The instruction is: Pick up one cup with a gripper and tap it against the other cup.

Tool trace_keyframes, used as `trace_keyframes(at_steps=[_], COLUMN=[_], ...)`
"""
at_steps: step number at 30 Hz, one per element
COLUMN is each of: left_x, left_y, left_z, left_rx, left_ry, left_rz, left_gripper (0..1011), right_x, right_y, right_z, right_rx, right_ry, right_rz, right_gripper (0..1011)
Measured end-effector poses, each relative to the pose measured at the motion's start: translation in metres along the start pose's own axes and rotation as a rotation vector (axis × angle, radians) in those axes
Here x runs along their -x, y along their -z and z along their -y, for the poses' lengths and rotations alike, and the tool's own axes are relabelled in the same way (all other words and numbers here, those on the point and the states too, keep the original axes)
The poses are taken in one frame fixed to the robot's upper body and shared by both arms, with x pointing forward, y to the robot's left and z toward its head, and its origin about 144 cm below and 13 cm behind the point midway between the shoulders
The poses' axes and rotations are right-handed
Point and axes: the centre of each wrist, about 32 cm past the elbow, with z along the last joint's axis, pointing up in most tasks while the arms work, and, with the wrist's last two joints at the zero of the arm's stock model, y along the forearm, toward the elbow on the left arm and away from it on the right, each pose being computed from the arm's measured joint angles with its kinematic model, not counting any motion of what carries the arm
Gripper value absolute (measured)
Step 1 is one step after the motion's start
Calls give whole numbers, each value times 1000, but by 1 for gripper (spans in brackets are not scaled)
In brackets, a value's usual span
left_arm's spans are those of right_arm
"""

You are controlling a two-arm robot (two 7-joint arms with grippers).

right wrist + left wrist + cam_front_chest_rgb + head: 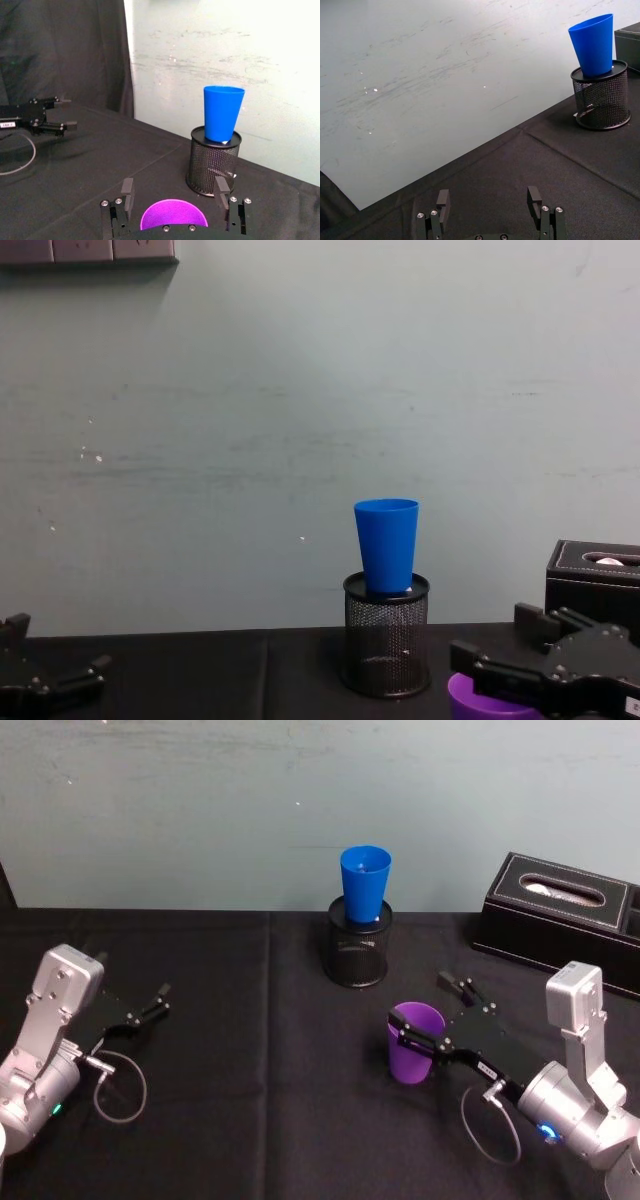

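Right gripper has its fingers spread around the purple cup, one finger on the near-left rim, the other off the far side. Can't tell if the pads actually touch the wall; cup reads upright on the black tablecloth. From the right wrist the cup's rim sits centred between the two fingers, gaps visible both sides.

Blue cup is ahead and left of the right gripper, standing upright on top of the upturned black mesh pen holder, its rim well above the holder's edge. Bare cloth between the purple cup and the holder.

Black tissue box is ahead and right of the right gripper, near the far table edge, apart from it.

Left gripper is parked on the left, fingers apart and holding nothing, open cloth ahead of it up to the wall.
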Motion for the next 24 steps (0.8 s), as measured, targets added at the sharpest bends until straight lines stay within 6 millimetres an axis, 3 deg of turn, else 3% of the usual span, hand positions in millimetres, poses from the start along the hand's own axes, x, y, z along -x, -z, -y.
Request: trace_keyframes(at_steps=[24], left_x=[0], left_y=[0], left_z=[0], left_rx=[0], left_ry=[0], left_rz=[0], left_gripper=[1011], right_x=[0], right_y=[1], right_z=[1], right_rx=[0], right_ry=[12], right_rz=[-4], right_gripper=[1003])
